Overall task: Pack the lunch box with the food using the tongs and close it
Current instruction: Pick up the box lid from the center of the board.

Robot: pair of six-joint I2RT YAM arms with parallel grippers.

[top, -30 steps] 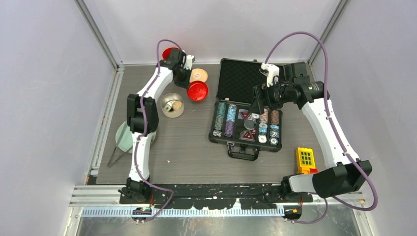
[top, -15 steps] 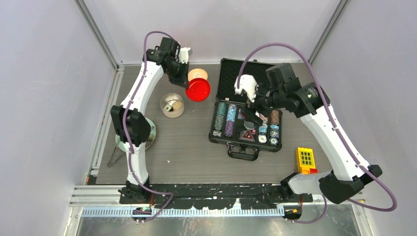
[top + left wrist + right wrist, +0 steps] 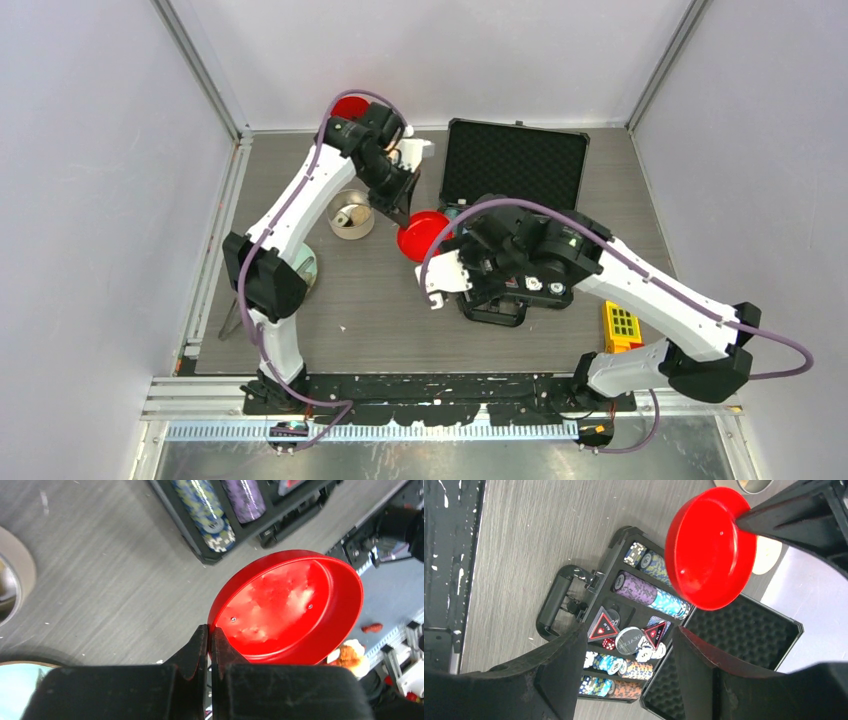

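Observation:
The lunch box [image 3: 351,213], a small round steel tin, stands open at the back left with a beige piece of food [image 3: 343,218] inside. Its cream lid [image 3: 768,555] shows behind the red bowl in the right wrist view. The tongs [image 3: 236,314] lie at the table's left edge. My left gripper [image 3: 210,628] is shut on the rim of a red bowl [image 3: 422,235], holding it tilted in the air between the tin and the case. My right gripper [image 3: 630,635] hangs open over the front left of the case, holding nothing.
An open black case of poker chips [image 3: 515,165] fills the middle right of the table. A pale green plate [image 3: 305,268] sits partly hidden behind the left arm. A tall red cup stands at the back. A yellow block [image 3: 620,324] stands front right.
My left arm has swung the red bowl from the back forward beside the case. My right arm has dropped forward and left over the case's front, its jaws narrowing a little.

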